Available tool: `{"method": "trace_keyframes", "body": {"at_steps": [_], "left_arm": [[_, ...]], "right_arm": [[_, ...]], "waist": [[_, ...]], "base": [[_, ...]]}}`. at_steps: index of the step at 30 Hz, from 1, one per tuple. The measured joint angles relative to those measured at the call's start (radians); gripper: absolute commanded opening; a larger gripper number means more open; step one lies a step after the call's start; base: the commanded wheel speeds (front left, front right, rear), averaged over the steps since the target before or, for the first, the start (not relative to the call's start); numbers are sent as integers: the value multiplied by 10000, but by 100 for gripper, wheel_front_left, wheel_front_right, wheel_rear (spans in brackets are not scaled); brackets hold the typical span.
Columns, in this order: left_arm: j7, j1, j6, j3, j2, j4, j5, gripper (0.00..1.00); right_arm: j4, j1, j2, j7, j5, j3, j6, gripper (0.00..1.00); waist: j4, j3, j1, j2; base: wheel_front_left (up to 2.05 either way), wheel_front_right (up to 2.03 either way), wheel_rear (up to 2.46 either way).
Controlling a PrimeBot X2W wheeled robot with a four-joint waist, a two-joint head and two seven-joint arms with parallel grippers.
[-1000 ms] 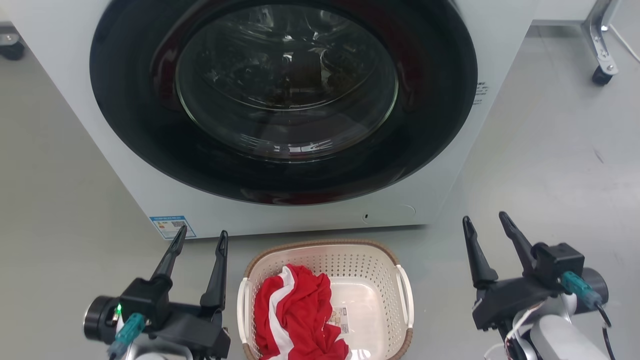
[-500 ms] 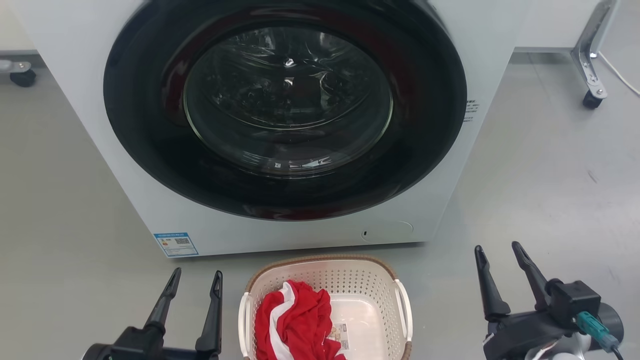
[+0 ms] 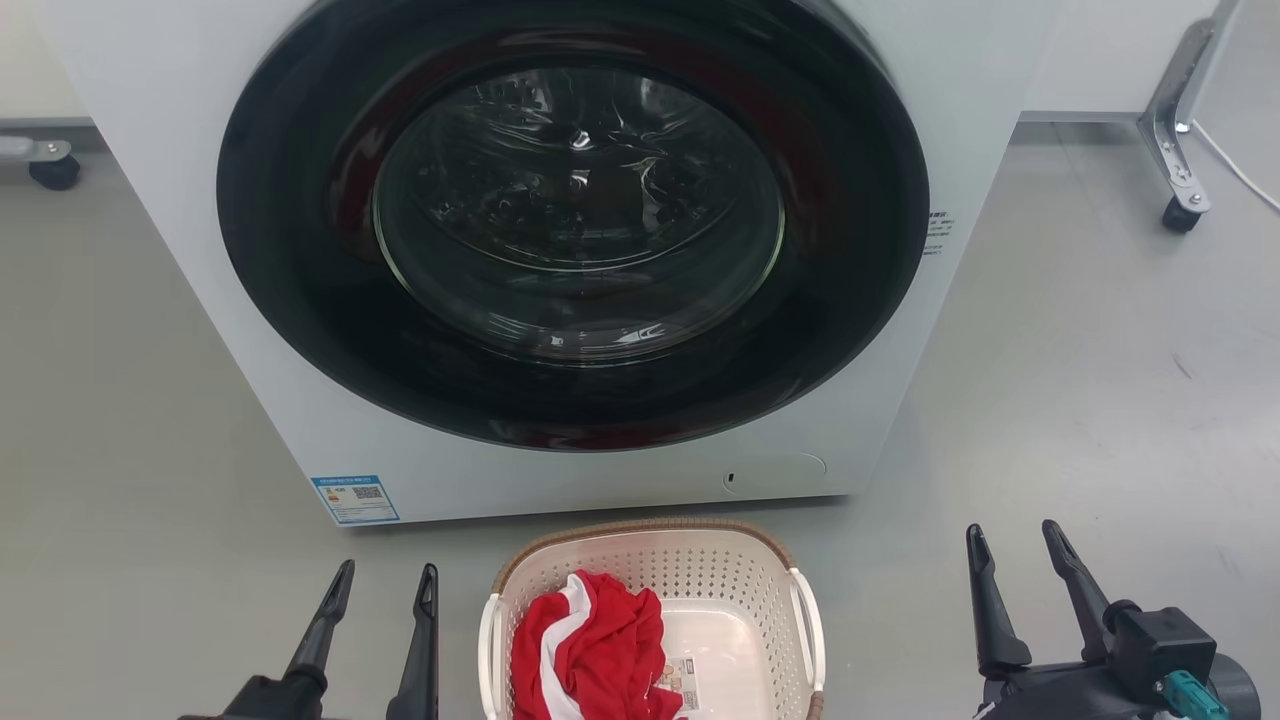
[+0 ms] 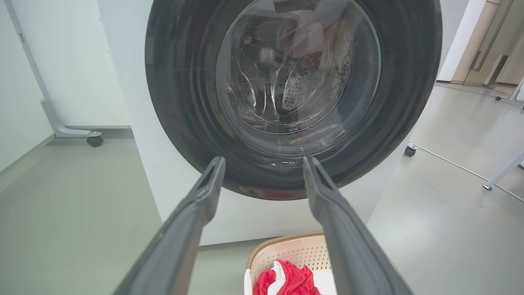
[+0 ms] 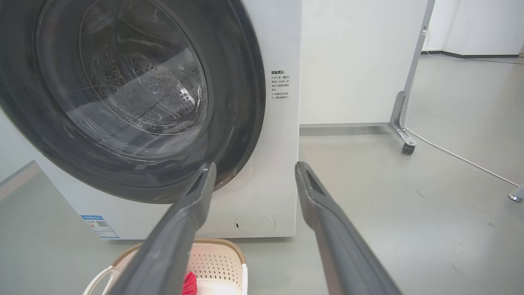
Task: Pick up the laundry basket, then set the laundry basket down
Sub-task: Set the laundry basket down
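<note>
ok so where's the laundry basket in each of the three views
Head view: the laundry basket sits bottom centre, on the floor, cut off by the bottom edge.
Left wrist view: bottom edge, just right of centre.
Right wrist view: bottom edge, left of centre.
Shared landmark: the washing machine door, the round dark one just above the basket in all three views.

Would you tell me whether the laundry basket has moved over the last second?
No. The laundry basket keeps its gap to the washing machine; the camera shifted.
</note>
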Motion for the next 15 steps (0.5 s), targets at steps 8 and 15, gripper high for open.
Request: {"method": "trace_keyframes", "body": {"at_steps": [8, 15], "left_arm": [[339, 186, 0, 31, -155, -4, 67, 100], [485, 186, 2, 73, -222, -4, 155, 100]], "right_arm": [[-221, 253, 138, 0, -364, -73, 0, 100], [-316, 305, 171, 0, -510, -109, 0, 100]], "waist": [[27, -68, 0, 0], [56, -64, 0, 0]], "base": [[0, 0, 0], [0, 0, 0]]}}
